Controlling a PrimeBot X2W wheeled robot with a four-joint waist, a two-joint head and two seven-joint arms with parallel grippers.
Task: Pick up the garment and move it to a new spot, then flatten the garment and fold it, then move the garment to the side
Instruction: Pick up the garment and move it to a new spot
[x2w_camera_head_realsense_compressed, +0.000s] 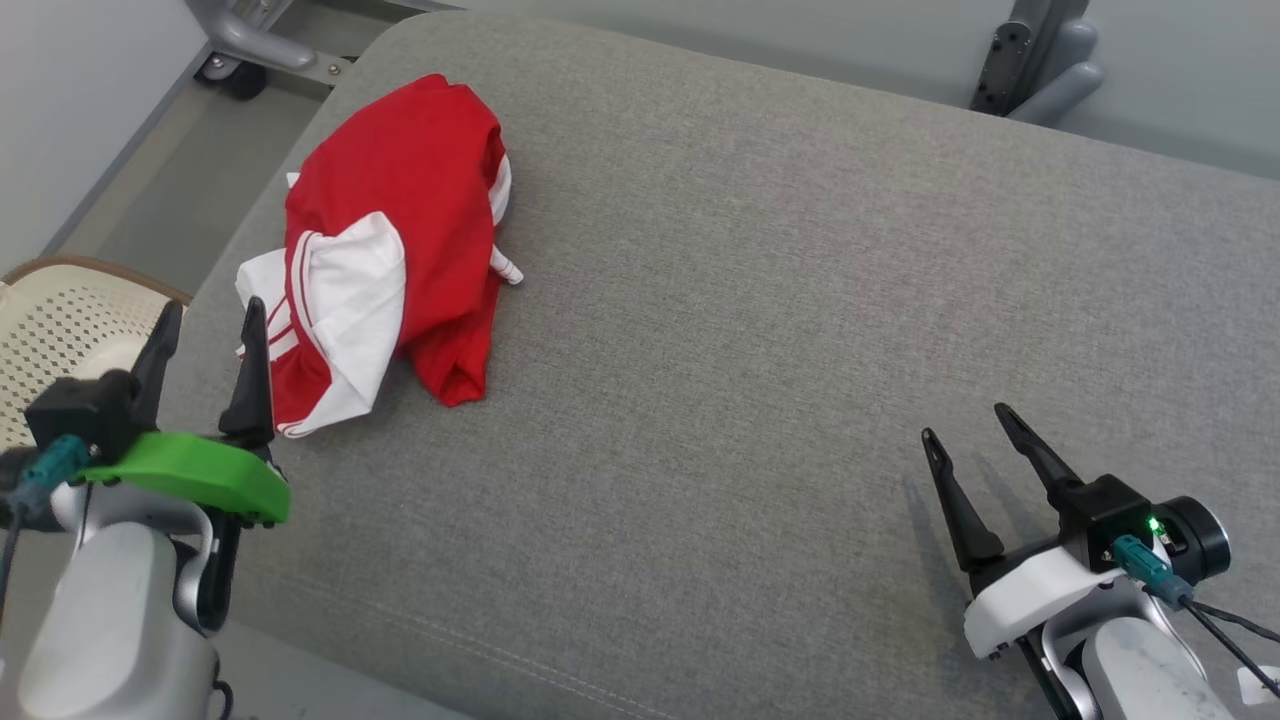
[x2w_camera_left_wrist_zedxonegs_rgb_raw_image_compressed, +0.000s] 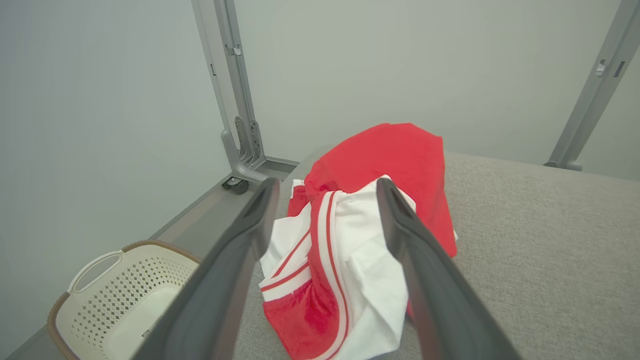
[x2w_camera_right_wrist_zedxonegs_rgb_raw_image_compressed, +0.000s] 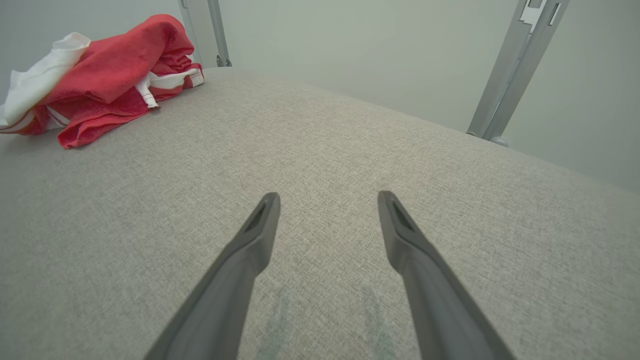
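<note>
While the cushion (x2w_camera_head_realsense_compressed: 750, 300) carries the crumpled red-and-white garment (x2w_camera_head_realsense_compressed: 400, 200) at its far left corner, the left gripper (x2w_camera_head_realsense_compressed: 212, 310) hangs wide open and empty just beside it, the right gripper (x2w_camera_head_realsense_compressed: 965, 418) likewise near the near right corner.

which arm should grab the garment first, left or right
Left, probably. The left gripper is open right beside the crumpled garment and aimed at it; the right gripper is open too, but far across the grey surface.
</note>
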